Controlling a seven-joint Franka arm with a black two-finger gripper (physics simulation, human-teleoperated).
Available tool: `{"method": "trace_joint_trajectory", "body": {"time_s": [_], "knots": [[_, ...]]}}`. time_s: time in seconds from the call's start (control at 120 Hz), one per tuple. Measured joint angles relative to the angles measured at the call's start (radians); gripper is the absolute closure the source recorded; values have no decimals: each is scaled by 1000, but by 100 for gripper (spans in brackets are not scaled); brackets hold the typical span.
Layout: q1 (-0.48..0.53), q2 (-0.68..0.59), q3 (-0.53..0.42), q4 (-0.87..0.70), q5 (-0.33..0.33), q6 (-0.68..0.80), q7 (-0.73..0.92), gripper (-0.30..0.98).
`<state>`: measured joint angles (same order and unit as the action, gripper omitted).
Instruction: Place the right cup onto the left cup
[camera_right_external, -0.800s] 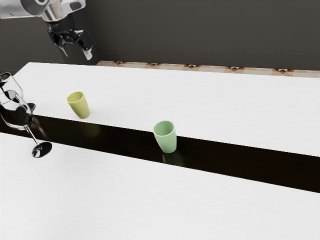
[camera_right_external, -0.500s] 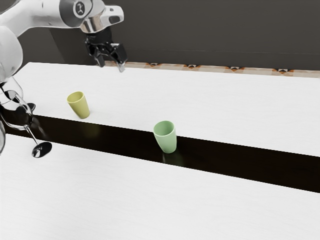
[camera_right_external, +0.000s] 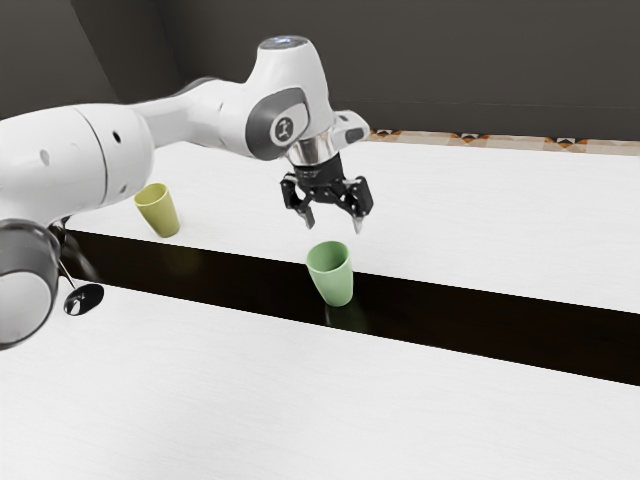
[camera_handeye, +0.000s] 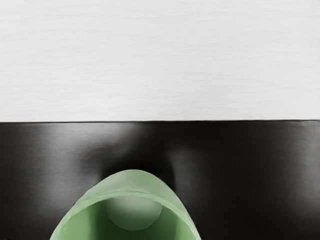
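My gripper (camera_right_external: 332, 224) hangs in the air just above the green cup, its two fingers spread and nothing between them. The green cup (camera_right_external: 332, 276) stands upright on the dark stripe of the table, mouth up; in the wrist view the same green cup (camera_handeye: 134, 182) is just under my hand, and its inside is visible. Toward the exterior view's left, the yellow cup (camera_right_external: 159, 212) stands upright on the white surface beside the dark stripe, apart from the green one.
A glass with a dark, shiny foot (camera_right_external: 84, 299) stands at the exterior view's left, partly behind the arm. The white table (camera_right_external: 480, 220) is crossed by a dark stripe (camera_right_external: 500, 325). My arm's links hang over the table's left part in the exterior view.
My arm has swung from the exterior view's upper left toward its right and lower, bringing the gripper from beyond the yellow cup to above the green cup. Both cups have stayed put.
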<state>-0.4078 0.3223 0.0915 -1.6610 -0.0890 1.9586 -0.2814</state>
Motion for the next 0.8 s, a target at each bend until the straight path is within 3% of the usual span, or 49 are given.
{"method": "trace_joint_trajectory", "body": {"time_s": [0.4,0.8], "knots": [[-25,41,-15,-38,-4,118,-204,2],[-43,40,-15,-107,16,149,-287,5]]}}
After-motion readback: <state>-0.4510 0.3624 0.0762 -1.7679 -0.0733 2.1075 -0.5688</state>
